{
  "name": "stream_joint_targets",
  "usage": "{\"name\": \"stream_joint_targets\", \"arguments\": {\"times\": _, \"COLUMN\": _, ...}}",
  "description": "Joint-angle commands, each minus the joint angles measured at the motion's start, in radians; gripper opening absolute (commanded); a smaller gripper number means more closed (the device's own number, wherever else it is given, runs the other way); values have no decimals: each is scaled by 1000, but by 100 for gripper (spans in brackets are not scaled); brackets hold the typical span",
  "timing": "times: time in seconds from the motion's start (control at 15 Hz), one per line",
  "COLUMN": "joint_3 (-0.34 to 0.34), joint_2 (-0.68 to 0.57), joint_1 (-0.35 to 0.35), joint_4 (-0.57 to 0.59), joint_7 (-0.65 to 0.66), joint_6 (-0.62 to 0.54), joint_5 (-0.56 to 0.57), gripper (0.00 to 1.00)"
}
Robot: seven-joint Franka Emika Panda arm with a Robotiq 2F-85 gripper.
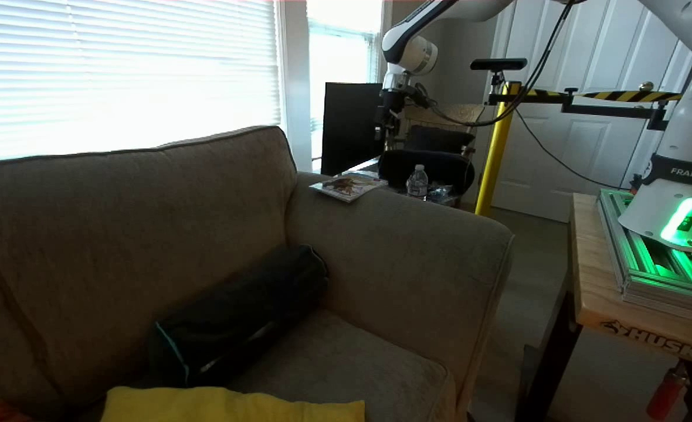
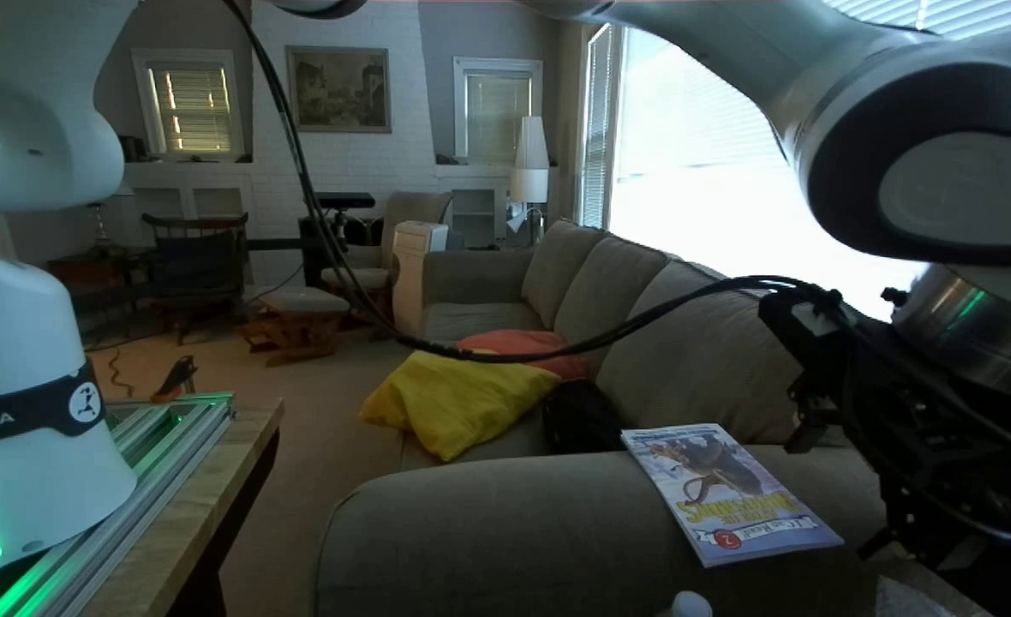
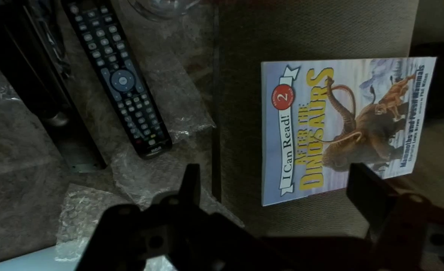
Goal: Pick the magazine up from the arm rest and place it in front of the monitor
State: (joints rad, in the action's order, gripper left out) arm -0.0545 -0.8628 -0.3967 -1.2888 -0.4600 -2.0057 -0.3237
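The magazine lies flat on the back part of the sofa's arm rest. In an exterior view its dinosaur cover faces up on the arm rest. The monitor, a dark upright screen, stands just behind the arm rest; it is not seen in the wrist view. My gripper is above the side table's edge, close to the monitor, higher than the magazine. In the wrist view the gripper is open with nothing between its fingers; the right finger overlaps the magazine's lower edge in the picture.
A remote control, a long black object and bubble wrap lie on the surface beside the arm rest. A water bottle stands there, near a dark chair. A dark bolster and yellow cushion are on the sofa.
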Motion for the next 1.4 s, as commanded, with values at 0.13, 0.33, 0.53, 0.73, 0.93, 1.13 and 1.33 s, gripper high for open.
{"name": "stream_joint_targets", "arguments": {"times": 0.13, "joint_3": -70, "joint_2": -63, "joint_1": -56, "joint_4": 9, "joint_7": -97, "joint_6": 48, "joint_5": -81, "gripper": 100}}
{"name": "stream_joint_targets", "arguments": {"times": 0.33, "joint_3": -75, "joint_2": -134, "joint_1": -70, "joint_4": 66, "joint_7": -86, "joint_6": 108, "joint_5": -95, "gripper": 100}}
{"name": "stream_joint_targets", "arguments": {"times": 0.53, "joint_3": -75, "joint_2": -201, "joint_1": -79, "joint_4": 124, "joint_7": -65, "joint_6": 166, "joint_5": -104, "gripper": 100}}
{"name": "stream_joint_targets", "arguments": {"times": 0.73, "joint_3": -78, "joint_2": -263, "joint_1": -83, "joint_4": 190, "joint_7": -38, "joint_6": 198, "joint_5": -116, "gripper": 100}}
{"name": "stream_joint_targets", "arguments": {"times": 0.93, "joint_3": -89, "joint_2": -309, "joint_1": -87, "joint_4": 241, "joint_7": -17, "joint_6": 184, "joint_5": -145, "gripper": 100}}
{"name": "stream_joint_targets", "arguments": {"times": 1.13, "joint_3": -123, "joint_2": -351, "joint_1": -93, "joint_4": 288, "joint_7": -40, "joint_6": 196, "joint_5": -175, "gripper": 100}}
{"name": "stream_joint_targets", "arguments": {"times": 1.33, "joint_3": -166, "joint_2": -392, "joint_1": -94, "joint_4": 321, "joint_7": -60, "joint_6": 207, "joint_5": -202, "gripper": 100}}
